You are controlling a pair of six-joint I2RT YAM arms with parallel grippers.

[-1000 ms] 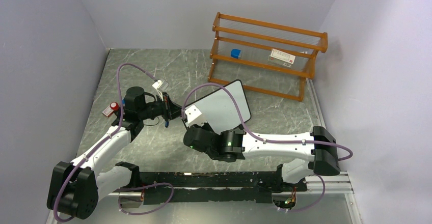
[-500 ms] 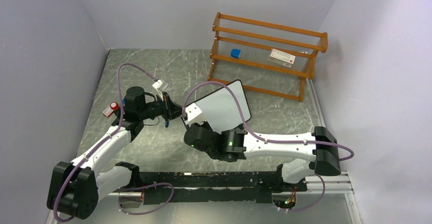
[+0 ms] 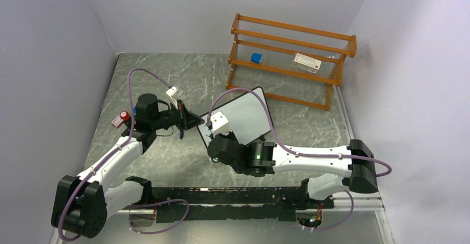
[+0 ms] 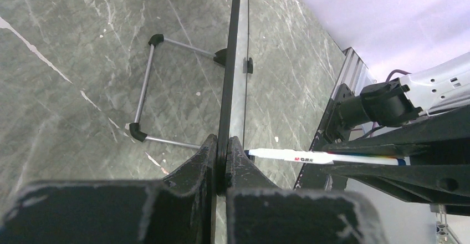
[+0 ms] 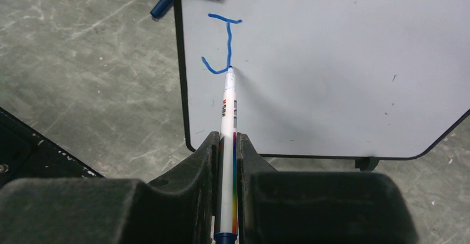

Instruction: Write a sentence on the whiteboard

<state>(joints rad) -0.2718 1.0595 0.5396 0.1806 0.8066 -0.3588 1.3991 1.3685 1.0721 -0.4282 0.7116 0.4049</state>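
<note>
Marker (image 5: 227, 116) is clamped in the closed right gripper (image 5: 228, 144), its tip pressed to the whiteboard (image 5: 332, 61), where only a blue J (image 5: 224, 44) of the sentence is drawn. The board's left edge is pinched by the left gripper (image 4: 220, 150) to be steadied against strokes, mid-table (image 3: 166, 161), before the rack (image 3: 291, 61) at the far right corner.

whiteboard (image 3: 249, 113) in front of rack (image 3: 291, 55), marker (image 5: 228, 116) tip on whiteboard

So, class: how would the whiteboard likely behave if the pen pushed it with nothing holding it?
Probably light and tippy: the whiteboard is thin, propped on a slim wire stand. Likely stiff: its edge runs straight.
</note>
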